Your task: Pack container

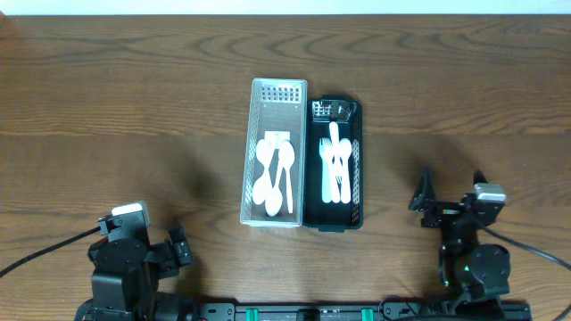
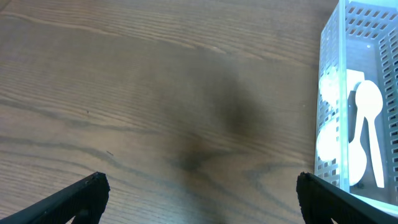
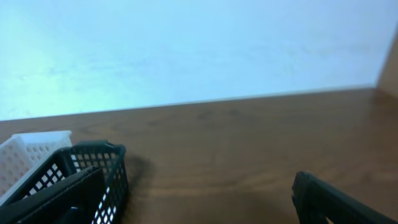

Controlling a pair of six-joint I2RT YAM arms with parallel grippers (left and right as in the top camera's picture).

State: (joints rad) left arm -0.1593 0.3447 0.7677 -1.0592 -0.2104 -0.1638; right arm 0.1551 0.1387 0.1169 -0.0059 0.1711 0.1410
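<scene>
A white perforated basket point(image 1: 252, 152) stands mid-table with several white plastic spoons point(image 1: 275, 174) in it. Touching its right side is a black perforated basket point(image 1: 358, 160) holding white plastic forks point(image 1: 335, 165). My left gripper point(image 1: 178, 245) is open and empty near the front left edge; its wrist view shows the white basket point(image 2: 329, 93) and spoons point(image 2: 367, 124) at the right. My right gripper point(image 1: 451, 189) is open and empty at the front right; its wrist view shows the black basket's corner point(image 3: 93, 168) at the lower left.
The wooden table point(image 1: 134, 98) has nothing else on it around the baskets. A pale wall point(image 3: 186, 43) shows beyond the table's far edge in the right wrist view.
</scene>
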